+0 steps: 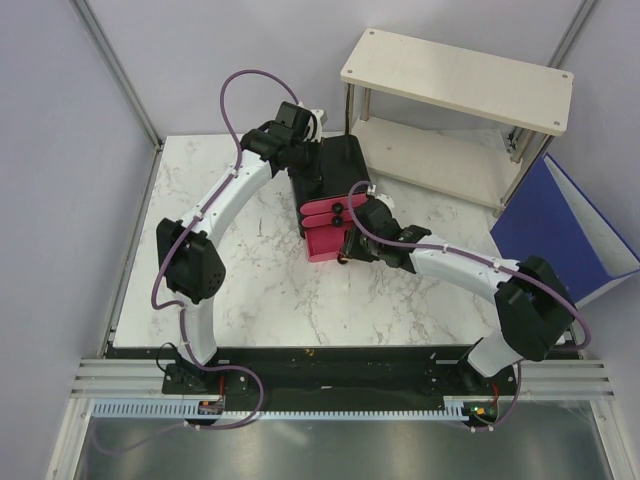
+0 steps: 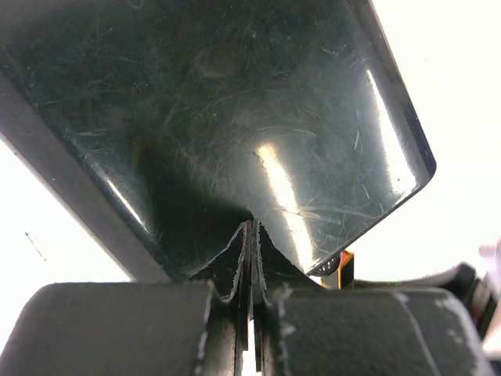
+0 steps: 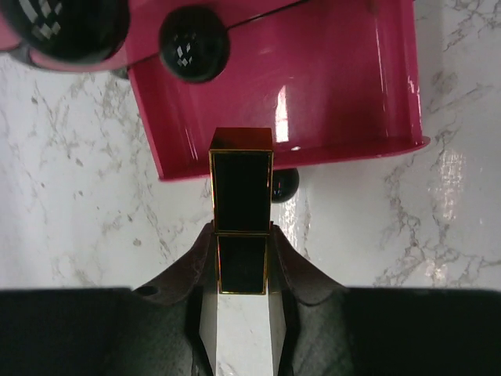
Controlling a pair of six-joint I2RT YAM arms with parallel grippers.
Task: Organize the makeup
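Your right gripper (image 3: 241,239) has the lipstick (image 3: 241,188) pinched by its lower half, jaws only partly open around it. It's a square black stick with gold edging and a gold seam across the middle, and its far end pokes over the near wall of the open pink drawer (image 3: 344,94). Your left gripper (image 2: 252,235) is squeezed fully closed with nothing between the jaws, tips right by the glossy black box (image 2: 235,102).

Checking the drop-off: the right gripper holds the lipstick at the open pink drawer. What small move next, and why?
Probably ease the right gripper slightly forward before opening: the lipstick, clamped in its jaws, straddles the front rim of the pink drawer, so releasing now might tip it onto the marble table.
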